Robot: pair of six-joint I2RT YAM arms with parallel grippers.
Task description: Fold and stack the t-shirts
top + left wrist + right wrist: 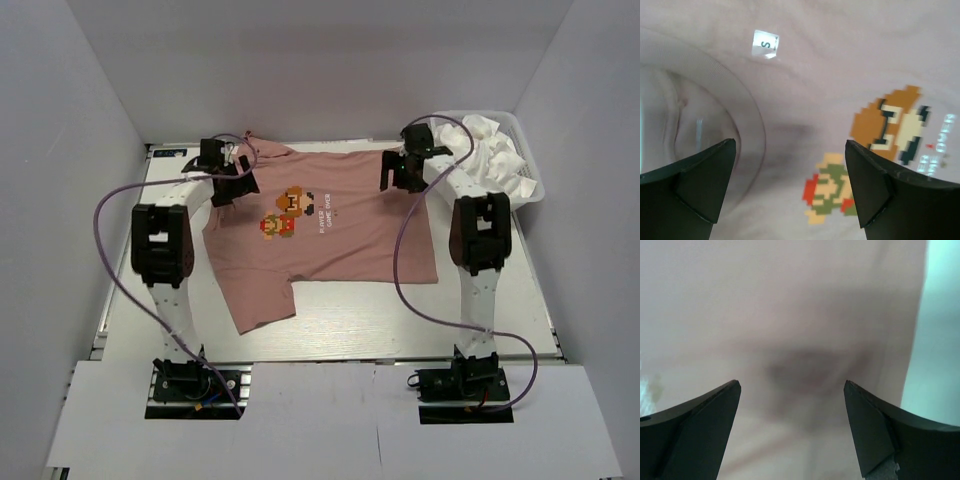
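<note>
Currently the dusty-pink t-shirt (330,225) lies spread flat, print side up, across the middle of the table (400,315), with one sleeve reaching toward the near left. Its pixel-character print (285,212) sits on the left half of the cloth, with a line of small text just to its right. The left end effector (235,185) hangs over the far left part of the shirt, beside the collar. In the left wrist view its jaws stand wide apart and nothing is between them (790,185). That view also shows the curved collar (740,100), a small size tag (764,44) marked "S", and the print above and to the left of the right finger. The right end effector (398,175) hangs over the far right corner of the same shirt. Its jaws are also wide and empty in the right wrist view (792,430). There, pink cloth fills most of the frame and a strip of bare table shows along the right edge. The white t-shirts (495,150) lie crumpled in a heap in the white basket (535,190) at the far right corner of the table, just beyond the right arm. No shirt is gripped by either arm.
</note>
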